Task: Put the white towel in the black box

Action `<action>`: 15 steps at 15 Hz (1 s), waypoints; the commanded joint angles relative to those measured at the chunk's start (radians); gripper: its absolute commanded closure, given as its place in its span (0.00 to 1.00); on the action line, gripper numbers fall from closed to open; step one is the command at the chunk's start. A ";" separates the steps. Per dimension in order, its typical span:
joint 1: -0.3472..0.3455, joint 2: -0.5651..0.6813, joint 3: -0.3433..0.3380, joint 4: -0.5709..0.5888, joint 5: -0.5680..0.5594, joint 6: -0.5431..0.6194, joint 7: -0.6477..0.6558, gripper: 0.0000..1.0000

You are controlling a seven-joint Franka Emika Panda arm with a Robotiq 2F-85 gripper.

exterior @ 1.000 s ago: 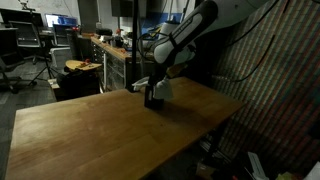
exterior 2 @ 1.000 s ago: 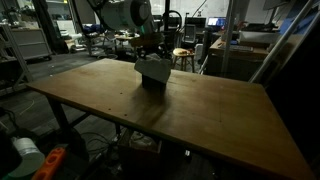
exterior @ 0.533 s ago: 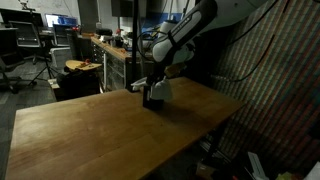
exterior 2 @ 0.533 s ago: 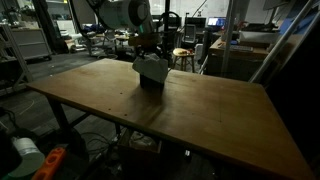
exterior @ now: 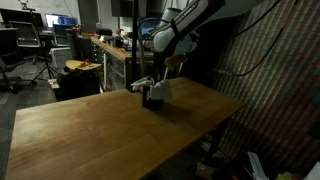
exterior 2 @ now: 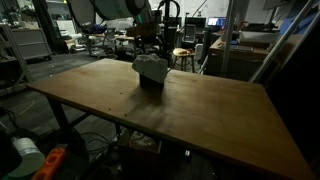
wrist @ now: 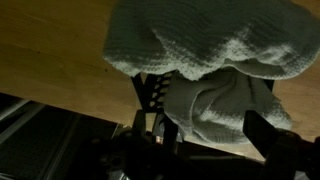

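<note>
White towel (exterior: 158, 87) lies heaped on the black box (exterior: 153, 101) at mid-frame, draped over its rim rather than tucked inside. The hand (exterior: 171, 63) hovers above, spread and empty. That overhang could likely drag it onto the tabletop (exterior: 90, 130).

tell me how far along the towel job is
Done: the towel sits draped over the top of the box, spilling over its rim. In hand: nothing; the gripper hangs open above it. Left: tucking the towel into the box.
</note>
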 commanded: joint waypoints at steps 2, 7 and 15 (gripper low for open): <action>0.008 -0.091 -0.009 -0.062 -0.011 0.007 0.033 0.00; -0.001 -0.177 -0.023 -0.190 -0.009 0.037 0.062 0.00; -0.008 -0.338 -0.047 -0.458 -0.077 0.115 0.219 0.00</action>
